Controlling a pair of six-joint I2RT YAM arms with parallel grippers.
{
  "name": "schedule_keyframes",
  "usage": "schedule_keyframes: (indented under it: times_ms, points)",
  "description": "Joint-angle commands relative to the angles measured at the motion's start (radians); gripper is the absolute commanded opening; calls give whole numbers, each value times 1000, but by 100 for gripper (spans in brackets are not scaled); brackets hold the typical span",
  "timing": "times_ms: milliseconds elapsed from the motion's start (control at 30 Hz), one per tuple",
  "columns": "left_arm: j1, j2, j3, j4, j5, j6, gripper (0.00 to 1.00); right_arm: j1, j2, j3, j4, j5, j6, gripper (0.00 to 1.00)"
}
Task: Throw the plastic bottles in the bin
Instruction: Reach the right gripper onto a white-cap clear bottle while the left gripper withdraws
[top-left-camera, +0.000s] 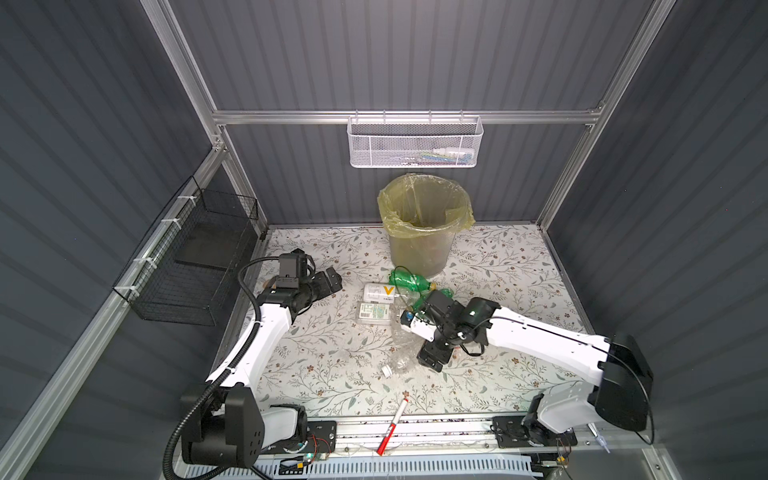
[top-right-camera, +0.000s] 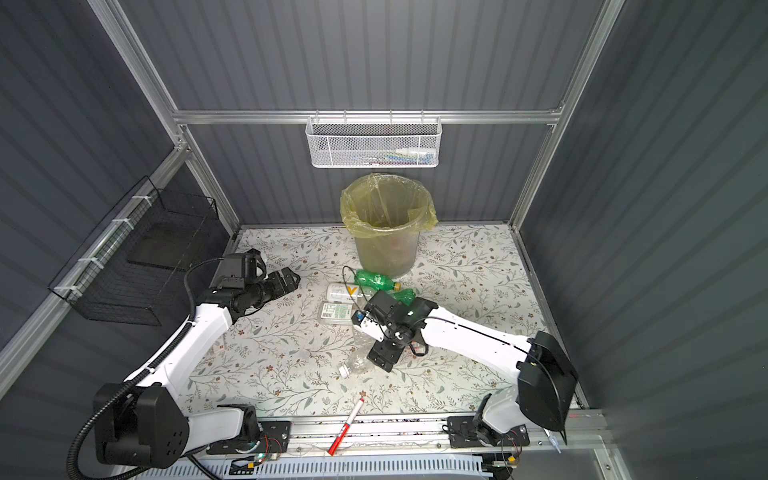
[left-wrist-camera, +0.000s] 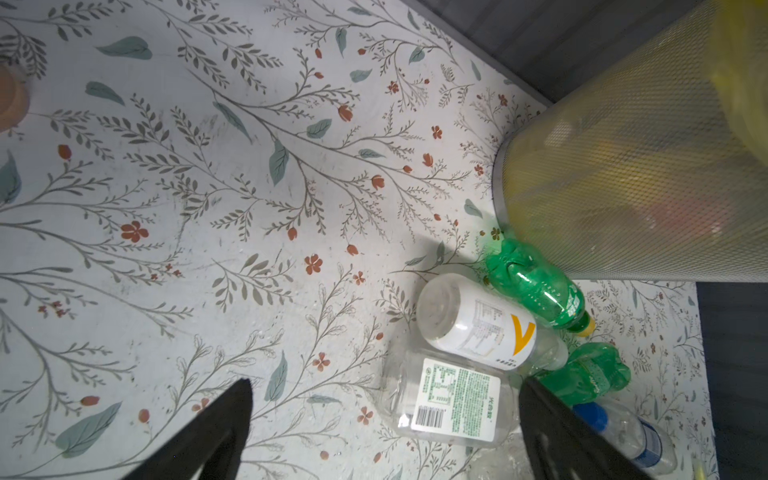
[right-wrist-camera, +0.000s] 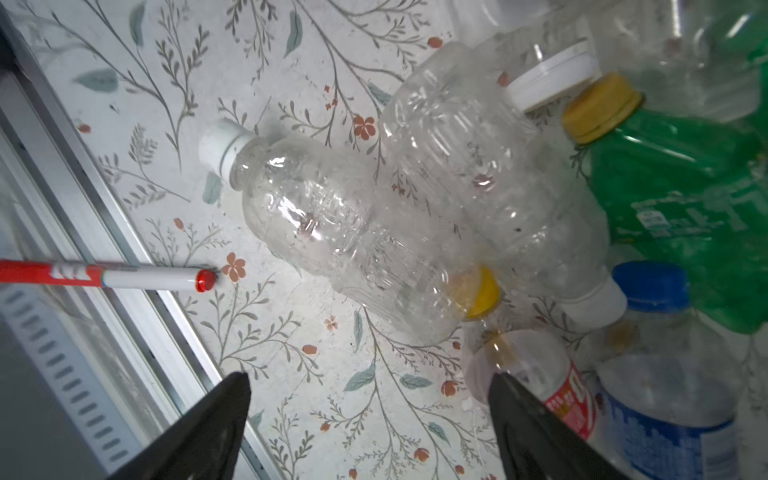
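The bin (top-left-camera: 422, 245) stands at the back of the table, grey mesh with a yellow bag. In front of it the plastic bottles lie in a pile: a green one (top-left-camera: 409, 279), one with a white and orange label (top-left-camera: 380, 292), one with a green label (top-left-camera: 374, 312) and a clear one with a white cap (top-left-camera: 397, 366). My left gripper (top-left-camera: 331, 281) is open, left of the pile, nothing between its fingers (left-wrist-camera: 232, 411). Over the pile's near side my right gripper (top-left-camera: 433, 358) is open and empty. In the right wrist view, clear bottles (right-wrist-camera: 332, 232), a green bottle (right-wrist-camera: 673, 178) and a blue-capped bottle (right-wrist-camera: 665, 395) lie just beyond it.
A red-and-white marker pen (top-left-camera: 392, 426) lies across the front rail. A white mesh basket (top-left-camera: 415, 141) hangs on the back wall and a black wire basket (top-left-camera: 191, 266) on the left wall. A tan tape roll (left-wrist-camera: 10, 97) sits by the left arm.
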Motion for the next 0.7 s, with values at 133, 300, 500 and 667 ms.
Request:
schedule_keyframes:
  times_ms: [133, 300, 500, 667]
  points:
    - [21, -66, -52, -42, -10, 44, 100, 75, 78, 27, 62, 96, -218, 92]
    - [30, -68, -64, -45, -7, 47, 100, 117, 115, -16, 175, 147, -260, 91]
    - [32, -54, -61, -41, 2, 47, 100, 122, 148, -58, 235, 118, -280, 91]
    - [33, -44, -59, -40, 2, 48, 100, 121, 182, -98, 286, 121, -296, 91]
